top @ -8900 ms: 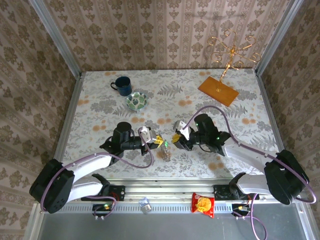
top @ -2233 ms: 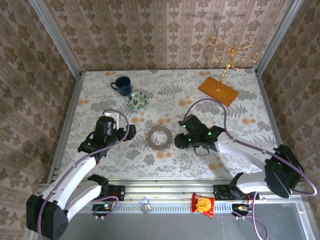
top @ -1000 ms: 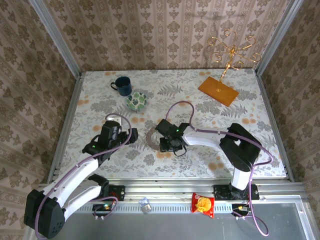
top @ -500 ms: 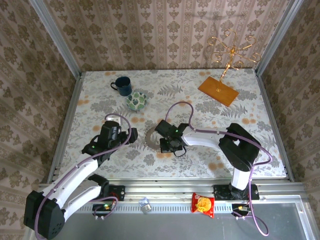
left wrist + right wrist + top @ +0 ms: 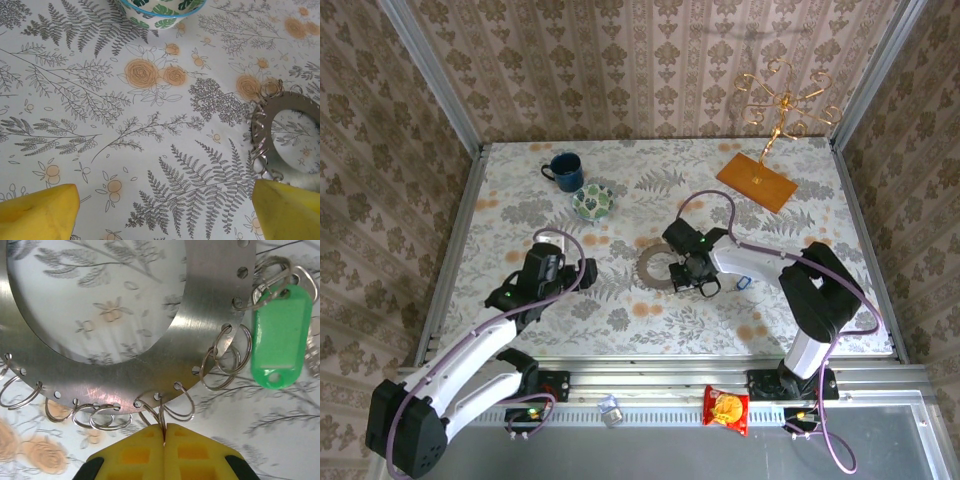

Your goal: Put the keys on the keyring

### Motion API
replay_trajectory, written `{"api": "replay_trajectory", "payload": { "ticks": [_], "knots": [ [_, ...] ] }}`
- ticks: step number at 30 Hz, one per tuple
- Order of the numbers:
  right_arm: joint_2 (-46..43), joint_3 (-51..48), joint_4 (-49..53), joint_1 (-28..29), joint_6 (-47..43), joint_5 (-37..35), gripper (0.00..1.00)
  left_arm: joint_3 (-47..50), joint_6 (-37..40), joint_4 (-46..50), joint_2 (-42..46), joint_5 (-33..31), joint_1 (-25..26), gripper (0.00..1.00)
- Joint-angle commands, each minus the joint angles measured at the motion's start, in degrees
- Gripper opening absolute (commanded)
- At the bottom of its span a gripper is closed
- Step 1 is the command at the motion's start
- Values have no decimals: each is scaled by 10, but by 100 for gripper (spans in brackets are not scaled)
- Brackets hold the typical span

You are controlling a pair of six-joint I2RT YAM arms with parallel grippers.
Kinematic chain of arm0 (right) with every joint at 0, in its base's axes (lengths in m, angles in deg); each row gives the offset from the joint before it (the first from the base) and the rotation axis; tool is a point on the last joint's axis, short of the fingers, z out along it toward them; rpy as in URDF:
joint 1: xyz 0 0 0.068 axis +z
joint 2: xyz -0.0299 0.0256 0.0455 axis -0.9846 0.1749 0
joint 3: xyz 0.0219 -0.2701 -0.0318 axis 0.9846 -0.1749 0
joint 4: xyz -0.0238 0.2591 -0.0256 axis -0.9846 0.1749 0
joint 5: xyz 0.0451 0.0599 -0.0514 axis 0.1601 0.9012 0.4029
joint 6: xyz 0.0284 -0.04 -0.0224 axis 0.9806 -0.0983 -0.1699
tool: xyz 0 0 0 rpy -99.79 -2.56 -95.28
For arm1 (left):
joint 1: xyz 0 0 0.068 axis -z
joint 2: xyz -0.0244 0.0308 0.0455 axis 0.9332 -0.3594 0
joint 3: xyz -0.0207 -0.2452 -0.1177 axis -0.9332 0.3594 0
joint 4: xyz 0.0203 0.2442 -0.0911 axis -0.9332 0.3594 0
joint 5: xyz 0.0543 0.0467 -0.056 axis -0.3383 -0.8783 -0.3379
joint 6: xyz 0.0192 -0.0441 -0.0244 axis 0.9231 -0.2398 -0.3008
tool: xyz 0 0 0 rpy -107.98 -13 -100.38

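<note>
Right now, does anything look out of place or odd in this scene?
A red snack packet lies on the front rail, unrelated to the job. A small blue item, perhaps the blue-tagged key, lies on the table apart from the keyring.

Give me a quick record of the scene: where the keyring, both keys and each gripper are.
keyring: flat on table, centre
green key: against keyring's rim; threaded or not, unclear
blue key: on table, apart from keyring
left gripper: open, left of keyring, holding nothing
right gripper: shut on a small loop of keyring
</note>
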Motion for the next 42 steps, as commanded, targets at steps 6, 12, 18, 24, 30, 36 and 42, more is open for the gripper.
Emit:
{"api": "replay_trajectory", "payload": {
  "ticks": [6,12,18,24,30,36,42],
  "knots": [
    [40,49,58,-26,-127,-7,6,-24,23,10,-18,-12,24,90],
    [25,71,78,-28,-109,-36,32,-24,24,4,-23,-15,27,90],
    [-13,55,73,17,-17,-27,40,-19,19,-12,-30,-16,29,90],
    [26,69,69,51,13,-52,40,-26,20,-14,-42,-15,33,90],
    [65,92,71,53,5,-66,35,-25,22,-14,-39,-20,35,90],
    [85,106,66,54,2,-51,35,-23,22,-15,-39,-19,36,90],
    [104,121,77,53,-3,-75,31,-23,24,-12,-36,-21,36,90]
  ]
}}
